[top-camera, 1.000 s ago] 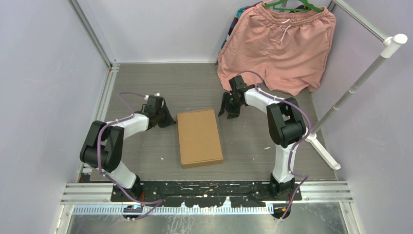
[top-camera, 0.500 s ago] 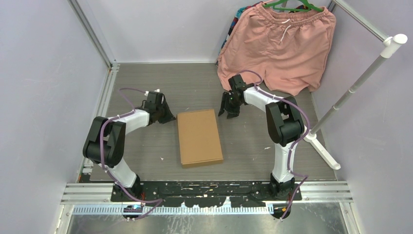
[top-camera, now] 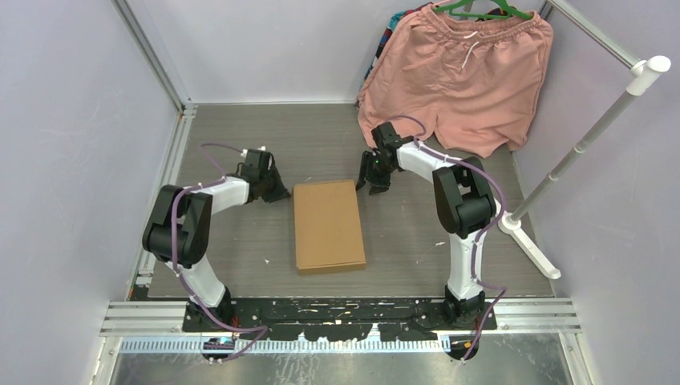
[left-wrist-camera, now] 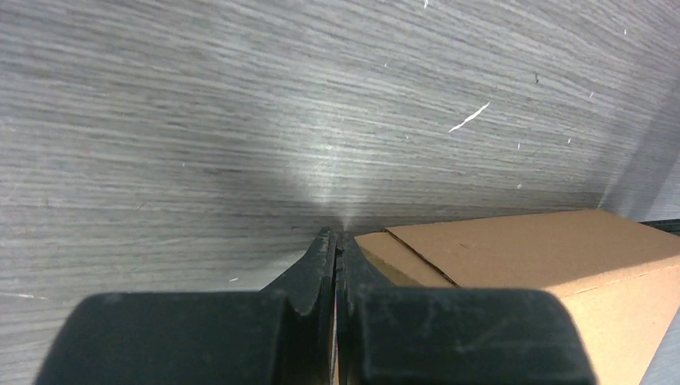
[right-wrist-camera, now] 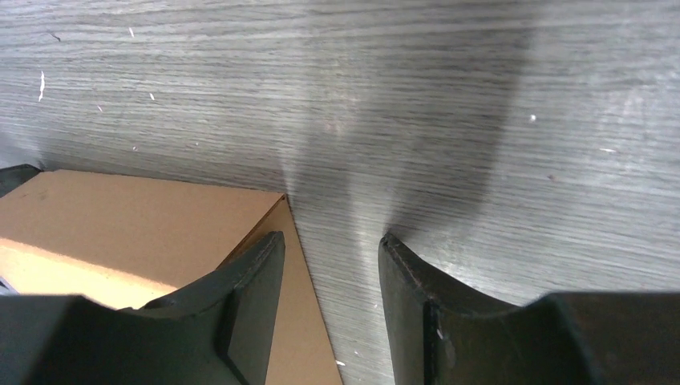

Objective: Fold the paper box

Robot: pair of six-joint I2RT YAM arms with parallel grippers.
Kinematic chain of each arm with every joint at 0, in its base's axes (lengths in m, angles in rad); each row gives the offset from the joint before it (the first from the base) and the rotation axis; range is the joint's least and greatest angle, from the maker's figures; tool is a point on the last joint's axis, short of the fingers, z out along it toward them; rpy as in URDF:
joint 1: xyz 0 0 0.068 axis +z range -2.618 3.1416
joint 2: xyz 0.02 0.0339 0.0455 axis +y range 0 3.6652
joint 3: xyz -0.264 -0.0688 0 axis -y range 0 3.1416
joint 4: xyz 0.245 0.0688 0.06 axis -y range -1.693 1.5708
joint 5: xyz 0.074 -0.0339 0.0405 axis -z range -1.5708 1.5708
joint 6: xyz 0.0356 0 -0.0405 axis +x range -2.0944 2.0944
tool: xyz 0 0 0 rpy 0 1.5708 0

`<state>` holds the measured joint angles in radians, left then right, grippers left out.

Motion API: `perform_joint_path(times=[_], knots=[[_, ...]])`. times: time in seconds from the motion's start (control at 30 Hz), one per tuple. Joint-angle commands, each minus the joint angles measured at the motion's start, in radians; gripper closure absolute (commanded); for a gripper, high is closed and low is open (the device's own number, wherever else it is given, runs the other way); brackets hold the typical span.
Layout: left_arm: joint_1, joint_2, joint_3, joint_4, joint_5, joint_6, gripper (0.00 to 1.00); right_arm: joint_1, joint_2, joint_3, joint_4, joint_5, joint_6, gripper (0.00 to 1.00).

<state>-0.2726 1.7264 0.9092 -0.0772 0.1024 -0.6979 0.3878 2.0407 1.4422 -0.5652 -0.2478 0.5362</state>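
The paper box (top-camera: 329, 226) lies closed and flat in the middle of the grey table, a brown cardboard rectangle with its long side running away from the arms. My left gripper (top-camera: 277, 192) is low at the box's far left corner, shut with nothing in it; in the left wrist view its tips (left-wrist-camera: 337, 237) meet just left of the box's corner (left-wrist-camera: 545, 241). My right gripper (top-camera: 373, 181) hovers at the far right corner, open. In the right wrist view the box's corner (right-wrist-camera: 136, 216) lies under the left finger (right-wrist-camera: 261, 261), and the gripper (right-wrist-camera: 330, 241) holds nothing.
Pink shorts (top-camera: 457, 80) hang on a green hanger at the back right, close behind the right arm. A white pole stand (top-camera: 577, 152) leans at the right, its foot (top-camera: 529, 245) on the table. A metal rail (top-camera: 172, 152) borders the left side.
Both arms shifted slightly: the left elbow swung right and its gripper edged toward the box's corner; the right gripper drifted a little left. The box turned slightly.
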Motion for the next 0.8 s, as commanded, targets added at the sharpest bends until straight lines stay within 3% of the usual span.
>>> perform_joint_path(times=[0.0,0.77], knots=[[0.006,0.018,0.048,0.047,0.018,0.014,1.00,0.020,0.018,0.056,-0.007,-0.013,0.000,0.48],[-0.046,0.060,0.033,0.125,0.085,-0.030,1.00,0.125,0.111,0.184,-0.034,0.008,0.039,0.48]])
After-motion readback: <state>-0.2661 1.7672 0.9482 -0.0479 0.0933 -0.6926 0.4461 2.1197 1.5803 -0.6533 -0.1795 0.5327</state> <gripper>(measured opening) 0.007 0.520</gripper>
